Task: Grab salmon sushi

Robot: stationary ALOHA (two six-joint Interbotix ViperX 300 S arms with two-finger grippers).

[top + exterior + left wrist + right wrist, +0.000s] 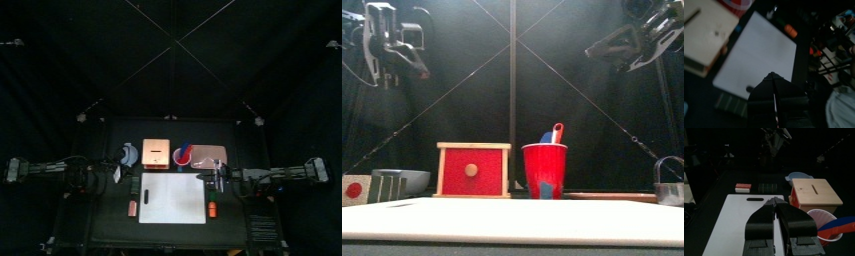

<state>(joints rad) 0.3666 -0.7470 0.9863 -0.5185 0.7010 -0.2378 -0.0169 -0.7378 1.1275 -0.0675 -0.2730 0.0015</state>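
One small, elongated, dull orange-brown piece with a paler end, the salmon sushi (pixel 132 207), lies on the black table just beside the left edge of the flat white rectangular board (pixel 174 197), toward the table's front. In the top view its long axis runs front to back, roughly parallel to that edge. The right wrist view shows it beyond the board's far end as a reddish top on a white base (pixel 743 188).

The left gripper (pixel 118 174) is the nearer one by my reading. It sits on the same side of the board, and the sushi is further toward the table's front than it is. Its jaws are pressed together, as the left wrist view shows (pixel 773 76), so they would have to part before any grasp. They would likely close best across the piece's short width.

The right gripper (pixel 218 177) hangs at the board's other side with its jaws also together (pixel 775 201), and the whole board lies between it and the sushi. Close to it, off the board's right edge, lies a brighter orange elongated piece (pixel 211 209) (the lookalike, not the target).

The left wrist view shows only a sliver of the sushi, between the fingers, along with the board and that brighter piece beyond it (pixel 791 31). The front view hides it, and there both arms hang high. The sushi is tiny in the top view, so I cannot tell which end is the paler one.
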